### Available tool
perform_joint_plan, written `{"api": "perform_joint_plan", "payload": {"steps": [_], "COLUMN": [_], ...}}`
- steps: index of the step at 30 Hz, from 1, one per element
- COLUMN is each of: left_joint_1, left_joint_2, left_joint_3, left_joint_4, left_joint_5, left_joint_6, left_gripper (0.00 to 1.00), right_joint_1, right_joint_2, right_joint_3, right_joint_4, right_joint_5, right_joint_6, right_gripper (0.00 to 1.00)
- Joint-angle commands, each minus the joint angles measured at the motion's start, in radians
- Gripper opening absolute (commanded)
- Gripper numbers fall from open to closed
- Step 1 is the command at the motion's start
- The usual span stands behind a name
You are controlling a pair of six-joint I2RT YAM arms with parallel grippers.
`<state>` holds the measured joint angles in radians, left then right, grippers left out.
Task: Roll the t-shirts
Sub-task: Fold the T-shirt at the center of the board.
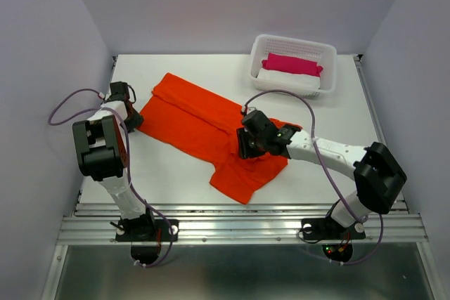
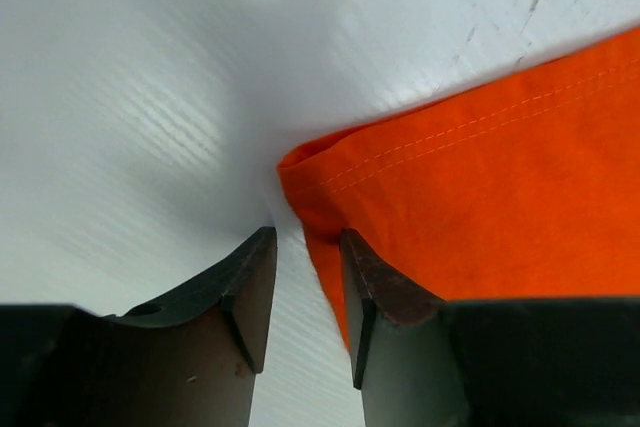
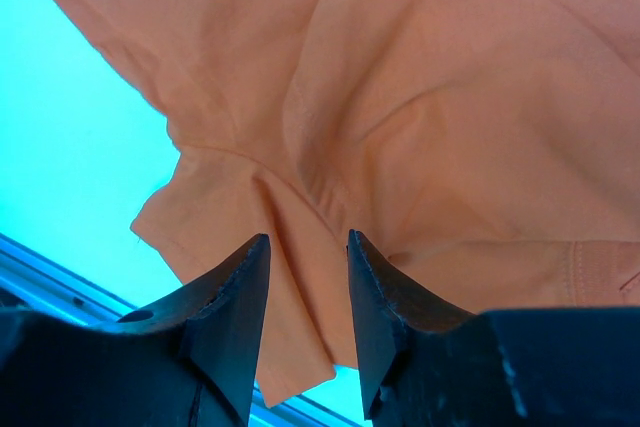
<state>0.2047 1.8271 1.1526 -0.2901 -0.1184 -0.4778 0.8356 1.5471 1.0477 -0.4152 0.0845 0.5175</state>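
The orange-red t-shirt [image 1: 204, 128] lies spread at a slant across the middle of the white table, one sleeve sticking out toward the near edge. My left gripper [image 1: 133, 120] is low at the shirt's left hem corner. In the left wrist view the stitched corner of the t-shirt [image 2: 480, 177] reaches in between the left gripper [image 2: 305, 239]'s parted jaws, along the right finger [image 2: 375, 287], with bare table showing in the gap. My right gripper [image 1: 244, 147] hovers over the shirt's right middle. Its jaws stand apart above wrinkled t-shirt fabric [image 3: 400, 97] in the right wrist view [image 3: 307, 239].
A white basket [image 1: 292, 41] stands at the back right, holding a magenta-pink bundle [image 1: 292, 63] on a white cloth [image 1: 280, 79]. White walls close in the table on three sides. A metal rail [image 1: 239, 226] runs along the near edge.
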Motion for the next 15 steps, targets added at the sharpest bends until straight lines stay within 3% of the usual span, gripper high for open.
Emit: {"api": "perform_joint_plan", "payload": {"steps": [1,4,9,15], "left_joint_1": [0.001,0.002,0.001,0.001], "left_joint_2": [0.038,0.043,0.038,0.005], "left_joint_3": [0.039,0.045,0.05,0.058], "left_joint_4": [0.023,0.025,0.016,0.0], "left_joint_5": [0.017,0.019,0.023,0.033], "left_joint_6": [-0.002,-0.001,0.008,0.011], "left_gripper": [0.39,0.31,0.0,0.0], "right_joint_1": [0.059,0.124,0.236,0.362], "right_joint_2": [-0.047,-0.053,-0.055,-0.013], "right_joint_3": [-0.024,-0.051,-0.107,-0.117], "right_joint_4": [-0.01,-0.023,-0.043,-0.06], "right_joint_5": [0.003,0.046,0.136,0.225], "right_joint_6": [0.003,0.003,-0.007,-0.022], "right_gripper": [0.43,0.43,0.45,0.49]}}
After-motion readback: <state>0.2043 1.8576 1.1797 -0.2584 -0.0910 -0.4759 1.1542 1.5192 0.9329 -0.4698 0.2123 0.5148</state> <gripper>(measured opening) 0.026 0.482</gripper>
